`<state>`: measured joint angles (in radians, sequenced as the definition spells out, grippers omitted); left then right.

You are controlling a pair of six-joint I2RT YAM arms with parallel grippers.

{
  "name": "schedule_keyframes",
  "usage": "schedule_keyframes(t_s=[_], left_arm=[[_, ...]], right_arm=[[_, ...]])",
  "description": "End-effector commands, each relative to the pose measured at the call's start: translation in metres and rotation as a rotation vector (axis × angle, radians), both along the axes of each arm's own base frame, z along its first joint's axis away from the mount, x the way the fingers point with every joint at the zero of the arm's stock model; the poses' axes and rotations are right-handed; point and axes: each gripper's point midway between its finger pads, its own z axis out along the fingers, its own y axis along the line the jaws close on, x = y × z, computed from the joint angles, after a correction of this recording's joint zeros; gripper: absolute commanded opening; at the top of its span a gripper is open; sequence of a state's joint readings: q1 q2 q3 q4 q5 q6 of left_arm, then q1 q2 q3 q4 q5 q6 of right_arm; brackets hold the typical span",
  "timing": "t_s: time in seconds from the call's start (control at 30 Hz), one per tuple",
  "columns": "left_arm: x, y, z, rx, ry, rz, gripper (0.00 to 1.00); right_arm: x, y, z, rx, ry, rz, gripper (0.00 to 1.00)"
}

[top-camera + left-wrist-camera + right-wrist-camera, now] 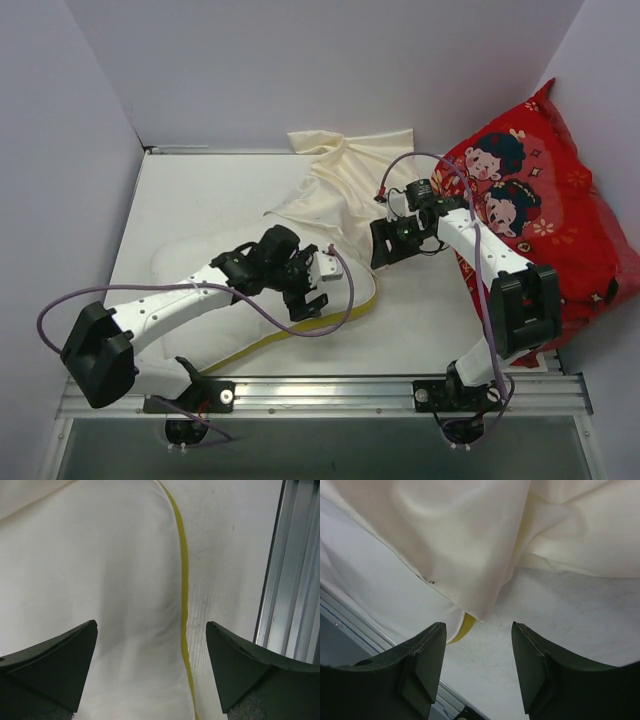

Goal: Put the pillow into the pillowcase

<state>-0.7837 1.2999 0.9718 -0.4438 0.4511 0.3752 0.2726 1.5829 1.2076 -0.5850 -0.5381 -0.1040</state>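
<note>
The white pillow point(180, 258) with its yellow seam point(300, 335) lies at the front left of the table, partly under my left arm. The cream pillowcase point(340, 185) is crumpled at the back centre, and its near edge drapes over the pillow's far end. My left gripper point(310, 285) hovers open over the pillow point(100, 570), just beside the seam point(184, 580), with nothing between its fingers. My right gripper point(385, 240) is open just short of a hanging corner of the pillowcase point(470, 540), where the pillow's yellow corner point(463, 626) peeks out. It holds nothing.
A red cushion point(540, 210) printed with cartoon children leans against the right wall, behind my right arm. A metal rail point(330, 395) runs along the table's front edge. White walls close in the left, back and right sides.
</note>
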Motion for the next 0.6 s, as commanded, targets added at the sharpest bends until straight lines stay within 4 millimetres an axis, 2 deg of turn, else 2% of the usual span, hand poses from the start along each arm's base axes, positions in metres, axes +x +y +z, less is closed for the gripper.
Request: schedule_keyframes(t_s=[0.0, 0.2, 0.3, 0.33, 0.4, 0.43, 0.57], left_arm=[[0.01, -0.003, -0.032, 0.096, -0.065, -0.008, 0.97], [0.023, -0.014, -0.047, 0.115, -0.1, -0.015, 0.97], [0.027, -0.017, -0.055, 0.122, -0.105, -0.016, 0.98], [0.03, -0.019, -0.059, 0.125, -0.101, -0.011, 0.97], [0.033, -0.02, -0.066, 0.137, -0.103, 0.004, 0.97], [0.036, -0.024, -0.071, 0.139, -0.109, 0.015, 0.97], [0.052, -0.023, -0.091, 0.203, -0.156, 0.073, 0.97]], right_arm=[[-0.01, 0.013, -0.017, 0.054, 0.076, 0.008, 0.55], [-0.003, 0.016, -0.051, 0.03, 0.114, -0.006, 0.44], [0.0, 0.015, -0.062, 0.013, 0.121, -0.026, 0.31], [0.0, 0.015, -0.062, 0.011, 0.12, -0.027, 0.24], [-0.001, 0.014, -0.059, 0.017, 0.114, -0.029, 0.18], [-0.002, 0.014, -0.056, 0.02, 0.107, -0.029, 0.1], [-0.01, 0.018, -0.038, 0.05, 0.079, -0.024, 0.0]])
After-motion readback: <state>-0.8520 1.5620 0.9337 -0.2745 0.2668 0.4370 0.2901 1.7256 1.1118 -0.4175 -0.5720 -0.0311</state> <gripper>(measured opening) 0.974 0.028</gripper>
